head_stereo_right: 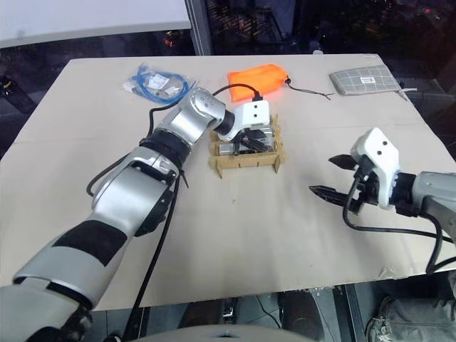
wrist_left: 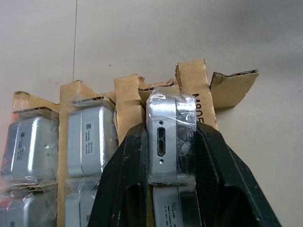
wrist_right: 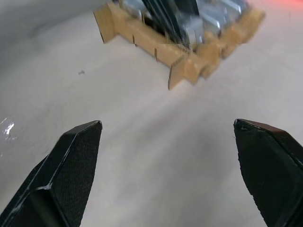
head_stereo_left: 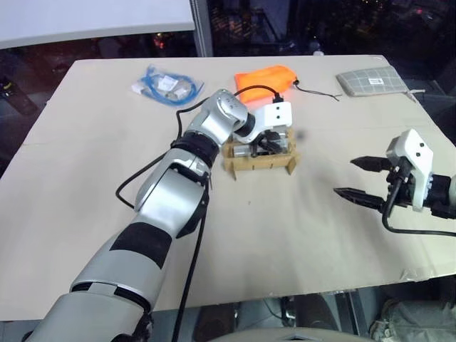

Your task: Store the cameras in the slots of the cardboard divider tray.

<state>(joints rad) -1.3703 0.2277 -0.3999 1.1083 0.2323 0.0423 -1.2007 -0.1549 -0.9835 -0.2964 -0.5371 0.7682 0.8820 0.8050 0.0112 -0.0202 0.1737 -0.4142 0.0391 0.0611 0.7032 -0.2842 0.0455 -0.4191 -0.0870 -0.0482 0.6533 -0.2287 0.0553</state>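
The cardboard divider tray [head_stereo_left: 260, 163] sits mid-table, and several silver cameras [wrist_left: 87, 137] wrapped in clear film stand in its slots. My left gripper [wrist_left: 170, 137] hangs over the tray's right side, shut on one wrapped camera [wrist_left: 171, 142]. That camera is upright with its port face showing, above a corner slot and another camera. In the head views the left gripper [head_stereo_left: 267, 144] reaches down into the tray. To the right of the tray, apart from it, my right gripper [head_stereo_left: 349, 177] is open over the bare table. Nothing lies between its fingers [wrist_right: 75, 156], which point toward the tray [wrist_right: 189, 61].
An orange fabric bag [head_stereo_left: 265, 77] lies just behind the tray. A grey checked pouch [head_stereo_left: 372, 80] is at the back right, and a bagged blue cable [head_stereo_left: 166, 85] at the back left. A black cable runs along the left arm.
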